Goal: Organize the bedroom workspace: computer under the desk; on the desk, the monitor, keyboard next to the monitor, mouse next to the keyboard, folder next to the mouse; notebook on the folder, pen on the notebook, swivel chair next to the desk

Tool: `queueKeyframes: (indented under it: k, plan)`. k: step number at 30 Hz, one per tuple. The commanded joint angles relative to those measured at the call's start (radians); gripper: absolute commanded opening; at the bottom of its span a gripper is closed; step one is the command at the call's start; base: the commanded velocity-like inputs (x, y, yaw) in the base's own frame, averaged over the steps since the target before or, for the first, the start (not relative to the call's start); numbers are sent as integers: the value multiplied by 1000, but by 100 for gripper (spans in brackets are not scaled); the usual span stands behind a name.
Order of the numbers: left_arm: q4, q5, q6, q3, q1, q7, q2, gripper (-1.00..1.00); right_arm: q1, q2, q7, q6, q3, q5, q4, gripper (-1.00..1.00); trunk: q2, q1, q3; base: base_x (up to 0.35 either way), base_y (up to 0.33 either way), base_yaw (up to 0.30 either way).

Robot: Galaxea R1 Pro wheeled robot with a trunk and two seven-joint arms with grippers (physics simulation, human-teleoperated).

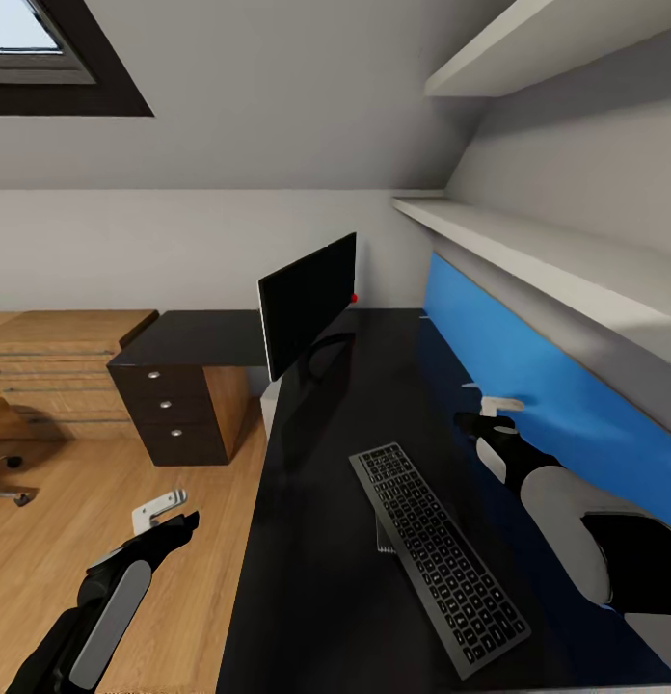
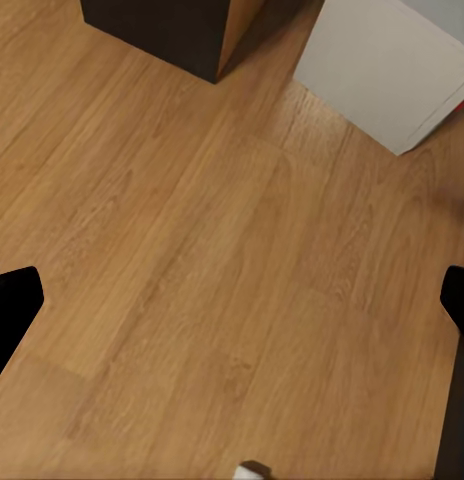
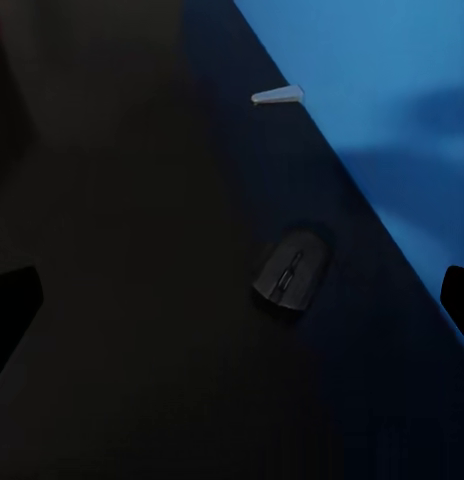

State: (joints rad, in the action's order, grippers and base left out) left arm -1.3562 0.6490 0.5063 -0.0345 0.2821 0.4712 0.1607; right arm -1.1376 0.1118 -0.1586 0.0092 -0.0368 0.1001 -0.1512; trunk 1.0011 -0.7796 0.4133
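The left gripper (image 1: 167, 511) idles with fingers wide over the plank floor (image 1: 133, 540), its wrist view taking in the pale computer (image 2: 387, 70) under the desk (image 1: 316, 578). To its right stand the monitor (image 1: 308, 302) and keyboard (image 1: 437, 554). The right gripper (image 1: 482, 416), fingers also wide, hangs near the blue wall panel (image 1: 528, 366); its wrist camera reveals the mouse (image 3: 292, 270) lying there, which the head view hides, so I judge it should drop squarely over the mouse before closing.

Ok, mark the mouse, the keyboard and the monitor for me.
mouse (image 3: 291, 270): right wrist view, middle of its back, by the scroll wheel.
keyboard (image 1: 436, 553): head view, centre of the key field.
monitor (image 1: 308, 301): head view, middle of the black screen.
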Motion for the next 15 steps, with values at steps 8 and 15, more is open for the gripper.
queueKeyframes:
  k: [8, 15]
  plan:
    - [-2, 10, 0, -2, 1, 10, 2, 100, -1, 0, -2, 0, -4, 10, -1, 100, 1, 0, 14, 15, 0, 0]
    - [-2, 10, 0, -2, 1, 10, 2, 100, -1, 0, -2, 0, -5, 10, -1, 100, 1, 0, 24, 160, 0, 0]
